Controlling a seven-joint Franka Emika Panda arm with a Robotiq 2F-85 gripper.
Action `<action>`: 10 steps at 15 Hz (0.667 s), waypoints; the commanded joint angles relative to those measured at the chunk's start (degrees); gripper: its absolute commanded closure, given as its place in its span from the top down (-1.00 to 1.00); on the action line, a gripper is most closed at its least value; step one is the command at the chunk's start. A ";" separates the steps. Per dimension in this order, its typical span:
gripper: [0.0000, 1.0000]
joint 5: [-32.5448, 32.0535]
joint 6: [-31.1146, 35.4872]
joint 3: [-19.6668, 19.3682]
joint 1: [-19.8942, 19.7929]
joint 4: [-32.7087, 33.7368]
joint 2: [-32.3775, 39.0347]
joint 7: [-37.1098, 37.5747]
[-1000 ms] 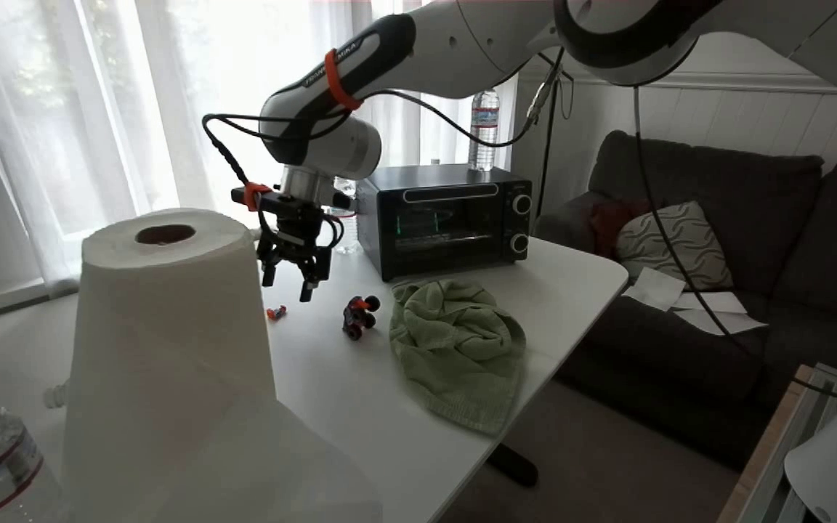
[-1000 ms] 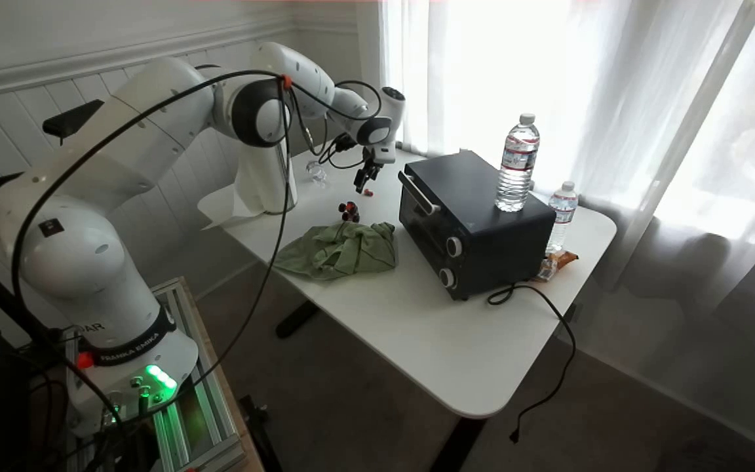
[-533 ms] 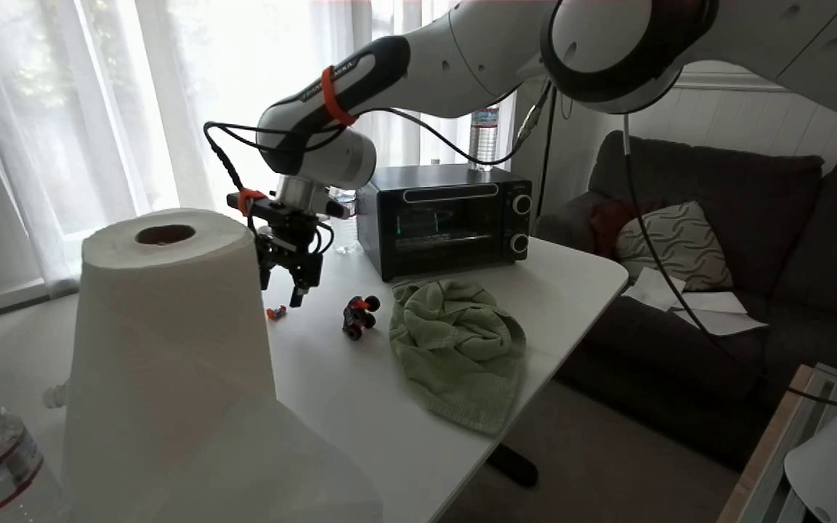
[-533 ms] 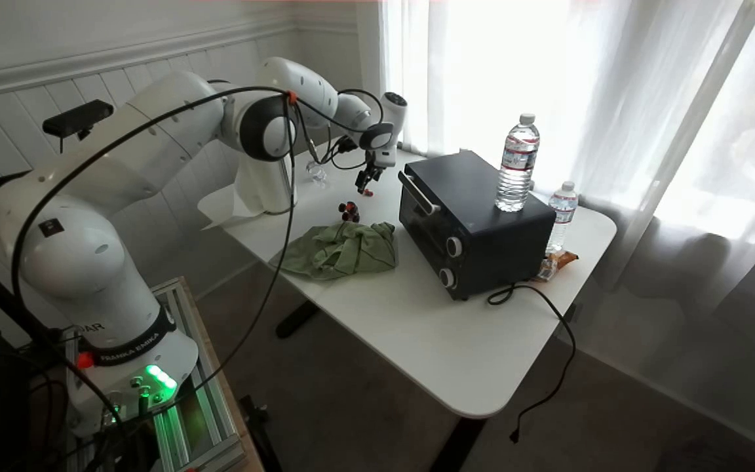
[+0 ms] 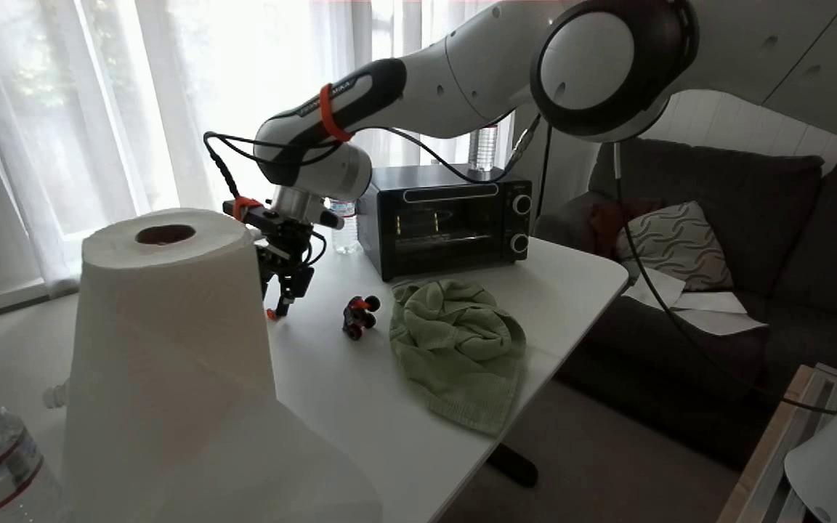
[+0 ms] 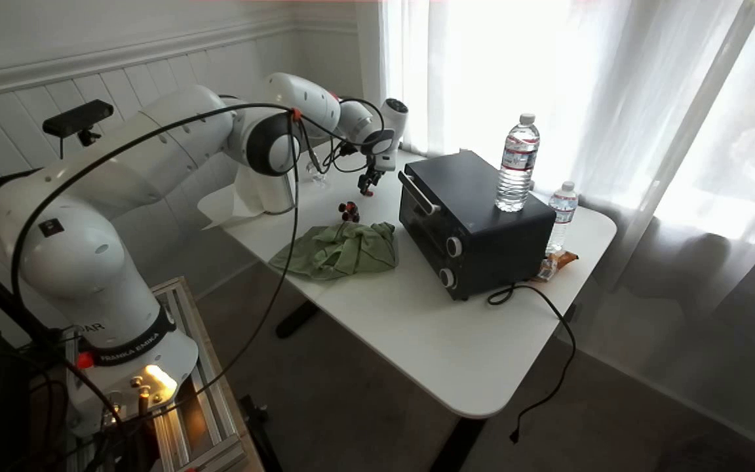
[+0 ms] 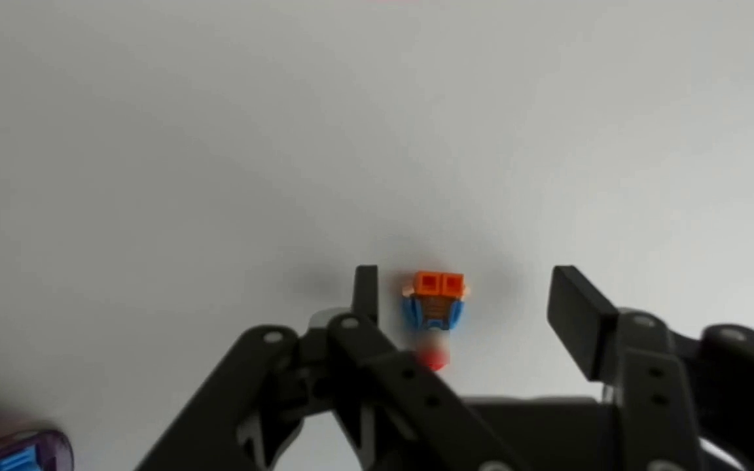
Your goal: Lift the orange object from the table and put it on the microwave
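Sitting lower than a second ago: black two-fingered gripper (image 7: 463, 280), jaws apart, astride small orange-and-blue plastic figure (image 7: 436, 306) lying on smooth white flat-topped table (image 6: 410, 314). Grasp probably next.

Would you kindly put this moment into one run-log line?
Fingers: open, flanking orange figurine in wrist view | Figurine: on table, ungrasped | Toaster oven: water bottle on top | Pending: grasp, lift, place
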 commanded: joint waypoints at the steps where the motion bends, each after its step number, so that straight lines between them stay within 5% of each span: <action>1: 0.21 0.84 -1.76 0.94 -0.19 5.09 3.13 1.25; 6: 0.10 0.51 -2.90 0.88 -0.13 7.25 4.38 1.44; 10: -0.24 0.40 -3.64 0.84 -0.12 8.49 5.01 1.52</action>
